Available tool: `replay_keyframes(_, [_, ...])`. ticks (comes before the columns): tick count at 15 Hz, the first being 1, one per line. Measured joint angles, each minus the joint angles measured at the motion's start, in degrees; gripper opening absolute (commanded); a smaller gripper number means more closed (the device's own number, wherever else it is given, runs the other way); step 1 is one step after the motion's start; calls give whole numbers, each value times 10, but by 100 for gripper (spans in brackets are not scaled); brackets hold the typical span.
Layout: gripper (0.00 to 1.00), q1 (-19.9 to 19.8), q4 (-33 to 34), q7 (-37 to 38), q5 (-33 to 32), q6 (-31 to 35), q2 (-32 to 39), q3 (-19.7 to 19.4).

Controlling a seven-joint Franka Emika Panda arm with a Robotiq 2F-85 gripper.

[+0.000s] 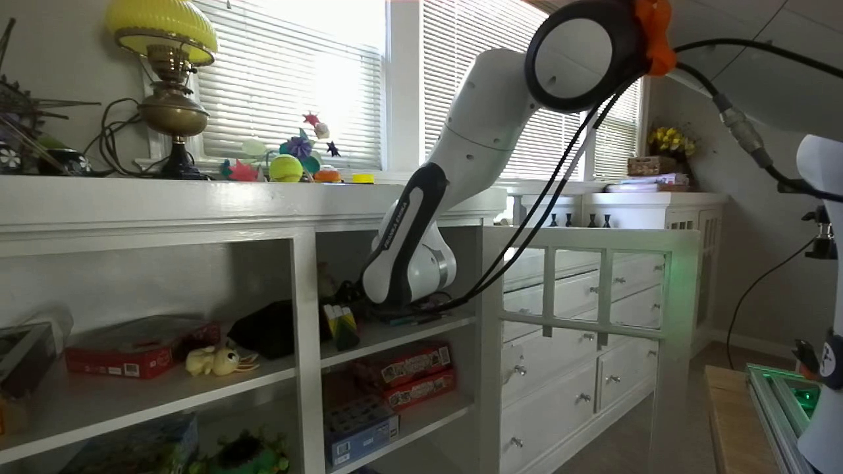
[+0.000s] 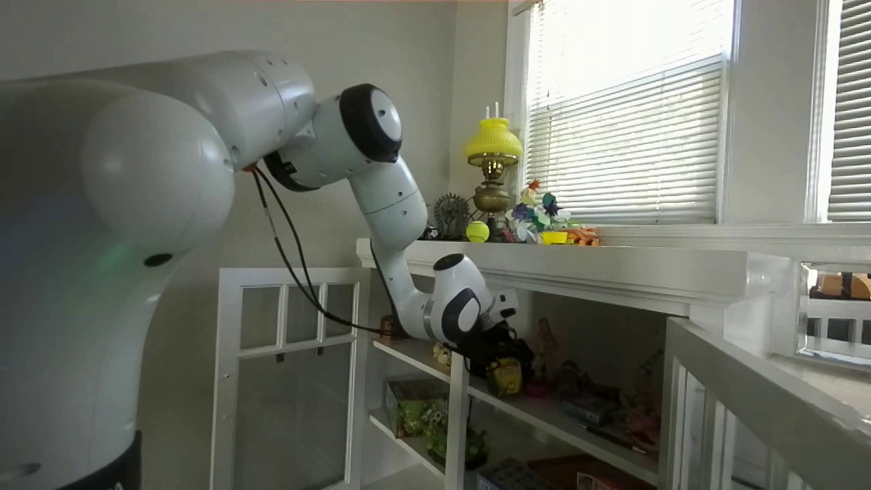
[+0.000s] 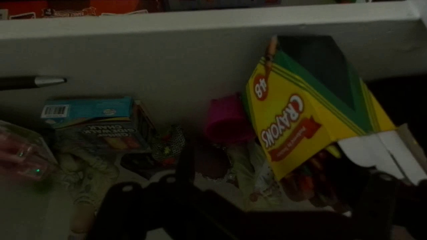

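Nearest the wrist camera, the gripper (image 3: 284, 166) shows as a black shape with its two fingers (image 3: 185, 166) spread well apart. One stands clear to the left of the crayon box (image 3: 290, 113); the other overlaps the box's open end in that view, and whether it touches the cardboard cannot be told. That yellow and green box sits tilted on the shelf (image 3: 150, 60), with crayons (image 3: 308, 186) showing in its open mouth.

Just left of the box in the wrist view is a pink cup (image 3: 228, 118); farther left come a sidewalk chalk box (image 3: 96, 115) and, well apart, a pen (image 3: 50, 81) with a silver tip.

In both exterior views the robot arm (image 1: 474, 138) slants down to the crayon box from above. In an exterior view the box is just right of the white divider (image 1: 305, 355), with a pale yellow toy (image 1: 217, 361) and a dark bundle (image 1: 267, 329) to its left beyond that post. Below the box, on a lower level, are a blue box (image 1: 363, 428) and red boxes (image 1: 418, 378). Higher than the box, along the cabinet top (image 1: 250, 204), stand a yellow-shaded lamp (image 1: 174, 122) and a tennis ball (image 1: 286, 168). To the box's right, a paned door (image 1: 579, 326) stands open.
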Motion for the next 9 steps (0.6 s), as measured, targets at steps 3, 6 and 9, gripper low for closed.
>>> replay_keyframes(3, [100, 10, -15, 7, 5, 16, -1, -16])
replay_keyframes(6, [100, 18, -27, 8, 11, 32, -2, -30])
replay_keyframes(9, [100, 25, -38, 9, 13, 47, -3, -38])
